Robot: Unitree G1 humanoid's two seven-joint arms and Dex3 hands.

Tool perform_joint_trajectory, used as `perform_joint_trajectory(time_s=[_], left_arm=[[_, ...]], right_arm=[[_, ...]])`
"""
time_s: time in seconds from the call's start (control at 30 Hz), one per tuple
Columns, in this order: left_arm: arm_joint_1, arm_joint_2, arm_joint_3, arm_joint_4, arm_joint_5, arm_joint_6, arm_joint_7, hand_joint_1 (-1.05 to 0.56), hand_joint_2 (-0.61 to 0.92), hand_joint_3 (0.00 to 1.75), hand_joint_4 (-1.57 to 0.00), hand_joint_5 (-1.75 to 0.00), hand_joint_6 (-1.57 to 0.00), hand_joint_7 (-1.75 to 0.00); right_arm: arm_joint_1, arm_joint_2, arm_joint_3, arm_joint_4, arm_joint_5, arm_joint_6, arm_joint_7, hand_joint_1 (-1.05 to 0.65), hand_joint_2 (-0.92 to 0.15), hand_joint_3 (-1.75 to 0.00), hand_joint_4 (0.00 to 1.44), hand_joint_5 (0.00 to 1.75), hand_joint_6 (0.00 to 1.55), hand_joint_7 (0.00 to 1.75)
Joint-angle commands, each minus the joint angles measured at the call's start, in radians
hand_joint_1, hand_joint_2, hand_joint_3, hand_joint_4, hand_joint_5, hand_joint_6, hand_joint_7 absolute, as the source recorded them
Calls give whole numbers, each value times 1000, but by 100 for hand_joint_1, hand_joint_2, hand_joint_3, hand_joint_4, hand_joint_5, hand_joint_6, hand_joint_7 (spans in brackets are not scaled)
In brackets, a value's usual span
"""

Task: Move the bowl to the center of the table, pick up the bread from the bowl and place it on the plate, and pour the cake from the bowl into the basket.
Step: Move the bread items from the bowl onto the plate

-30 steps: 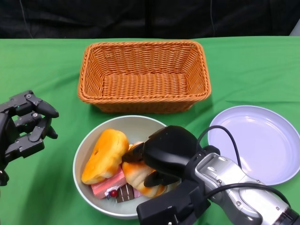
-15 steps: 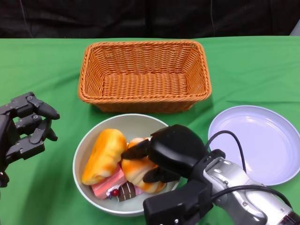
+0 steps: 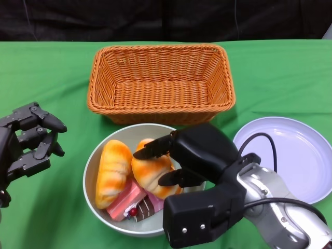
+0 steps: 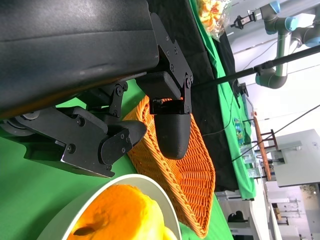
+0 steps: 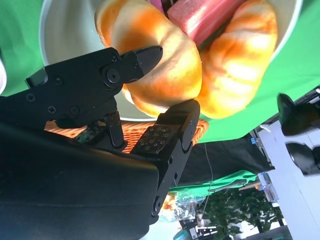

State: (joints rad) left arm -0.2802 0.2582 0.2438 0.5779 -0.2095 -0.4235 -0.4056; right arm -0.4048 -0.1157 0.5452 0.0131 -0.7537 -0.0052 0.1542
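Right hand (image 3: 179, 161) grips one bread roll (image 3: 150, 174) inside the bowl (image 3: 96, 199); next, lift toward the plate (image 3: 293, 155).

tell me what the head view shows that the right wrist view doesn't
Only the head view shows the purple plate, the left hand nearly closed beside the bowl, the whole wicker basket and the small chocolate cake piece. Only the right wrist view shows the studded pad on one of the right hand's fingers under the bread, plus room clutter beyond the table. Both show the right hand pinching one bread roll, a second roll, pink cake and the bowl.
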Motion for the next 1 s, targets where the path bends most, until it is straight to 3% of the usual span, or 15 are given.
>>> perform_joint_trajectory(time_s=[0.03, 0.1, 0.23, 0.3, 0.47, 0.5, 0.53, 0.6, 0.67, 0.77, 1.0], left_arm=[[-6, 8, 5, 9, -2, -11, 9, 3, 70, 90, -69, -161, -71, -132], [-6, 8, 5, 9, -3, -13, 7, 4, 71, 90, -70, -161, -71, -132], [-7, 10, 3, 12, 2, -15, 10, 3, 71, 88, -70, -160, -71, -131], [-7, 10, 3, 10, 2, -10, 11, 3, 71, 88, -70, -160, -71, -131], [-9, 7, 4, 12, 0, -10, 12, 4, 71, 88, -70, -160, -72, -131], [-11, 7, 4, 15, -1, -13, 9, 4, 71, 88, -70, -160, -71, -132], [-12, 8, 4, 18, -2, -16, 6, 4, 71, 88, -70, -160, -71, -132], [-13, 8, 4, 19, -1, -14, 8, 3, 71, 88, -69, -160, -71, -132], [-14, 7, 3, 20, 1, -14, 12, 2, 71, 88, -70, -160, -71, -132], [-16, 6, 3, 21, 3, -15, 15, 3, 70, 88, -70, -160, -72, -132], [-22, 8, 4, 43, 9, -24, 16, 4, 71, 87, -69, -159, -71, -130]], right_arm=[[18, -12, -30, -63, 26, 37, 46, -20, -86, 0, 87, 131, 119, 4], [25, -12, -40, -85, 37, 40, 55, -16, -88, 0, 82, 150, 123, 5], [41, -17, -64, -92, 74, 2, 33, -13, -92, -3, 75, 172, 128, 8], [46, -22, -76, -96, 92, -17, 26, -15, -92, -3, 82, 149, 122, 4], [66, -34, -119, -138, 115, -22, 19, -19, -92, -7, 84, 136, 117, 0], [72, -32, -127, -147, 120, -23, 15, -19, -92, -6, 86, 124, 110, 0], [79, -33, -140, -159, 130, -29, 9, -18, -92, -6, 87, 123, 109, 1], [91, -32, -166, -182, 162, -29, 10, -17, -92, -7, 79, 149, 116, 6], [103, -31, -191, -209, 190, -13, 22, -16, -92, -7, 75, 158, 119, 8], [115, -32, -217, -243, 217, 12, 37, -13, -92, -7, 77, 148, 118, 8], [143, -43, -284, -280, 290, 19, 47, -15, -92, -16, 80, 149, 122, 10]])
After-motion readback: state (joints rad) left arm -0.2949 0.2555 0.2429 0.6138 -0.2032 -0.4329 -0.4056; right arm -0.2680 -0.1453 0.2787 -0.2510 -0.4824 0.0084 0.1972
